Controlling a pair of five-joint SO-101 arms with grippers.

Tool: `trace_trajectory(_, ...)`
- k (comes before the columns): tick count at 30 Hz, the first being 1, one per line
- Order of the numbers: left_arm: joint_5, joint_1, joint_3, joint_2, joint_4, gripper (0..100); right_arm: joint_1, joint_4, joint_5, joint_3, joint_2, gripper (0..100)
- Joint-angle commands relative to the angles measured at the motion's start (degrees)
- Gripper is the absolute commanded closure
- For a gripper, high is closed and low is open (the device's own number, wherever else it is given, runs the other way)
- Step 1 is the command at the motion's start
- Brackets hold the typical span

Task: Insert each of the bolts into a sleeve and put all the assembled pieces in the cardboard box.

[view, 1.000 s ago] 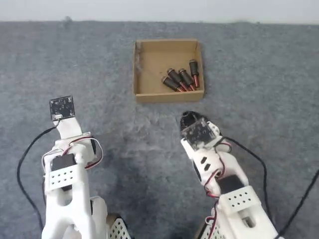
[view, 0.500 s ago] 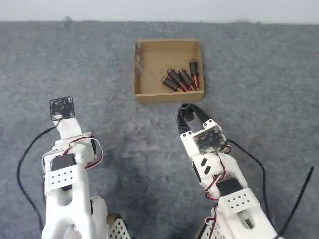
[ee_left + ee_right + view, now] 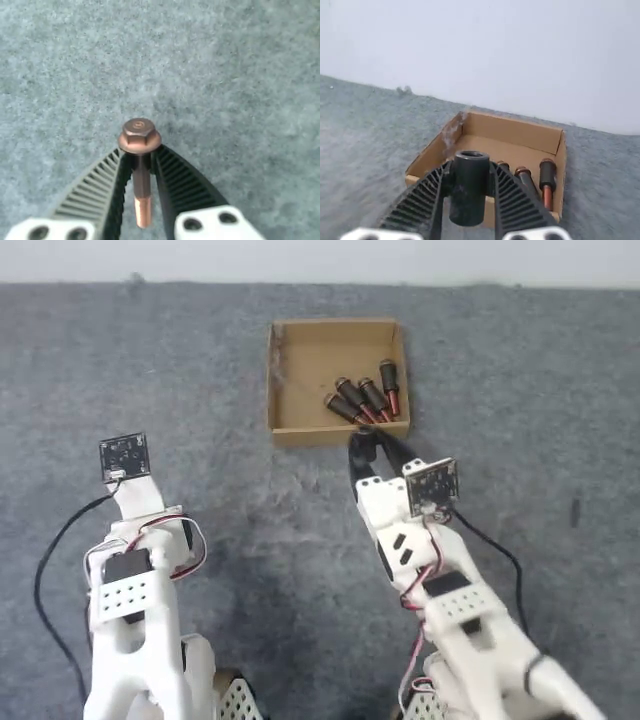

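Observation:
My left gripper [image 3: 141, 160] is shut on a copper bolt [image 3: 140, 165], hex head pointing away from the wrist, over bare grey carpet; that arm [image 3: 135, 540] stands at the near left. My right gripper [image 3: 470, 187] is shut on a black sleeve [image 3: 469, 186], held upright with its open bore on top. In the high view this gripper [image 3: 372, 452] hangs just in front of the cardboard box [image 3: 290, 375], near its front wall. Several assembled bolt-and-sleeve pieces [image 3: 364, 399] lie in the box's right half.
Grey carpet [image 3: 200, 390] covers the table, with a pale wall behind the box's far side. The left half of the cardboard box [image 3: 512, 131] floor is bare. Cables trail from both arms at the near edge.
The right arm has swung forward and lifted its wrist, carrying the sleeve from near the carpet up to the box's front wall. The left arm has stayed put.

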Motion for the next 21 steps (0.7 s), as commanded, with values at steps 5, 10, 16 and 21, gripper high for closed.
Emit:
trace_trajectory(5,-0.62,-0.35,-0.48,-2.37,-1.41,99,-1.54,-20.97,-0.62,-9.14,21.14,99.2)
trace_trajectory(10,-0.62,-0.26,-0.48,-2.37,-1.49,99,-1.54,-31.25,-0.35,-12.31,33.54,99.2)
trace_trajectory(16,-0.70,-0.18,-0.48,-2.37,-1.49,99,-2.77,-44.62,-0.18,-11.69,44.18,99.2)
trace_trajectory(21,-0.70,-0.18,-0.48,-2.37,-1.58,99,-5.49,-55.69,4.66,-6.95,49.36,99.2)
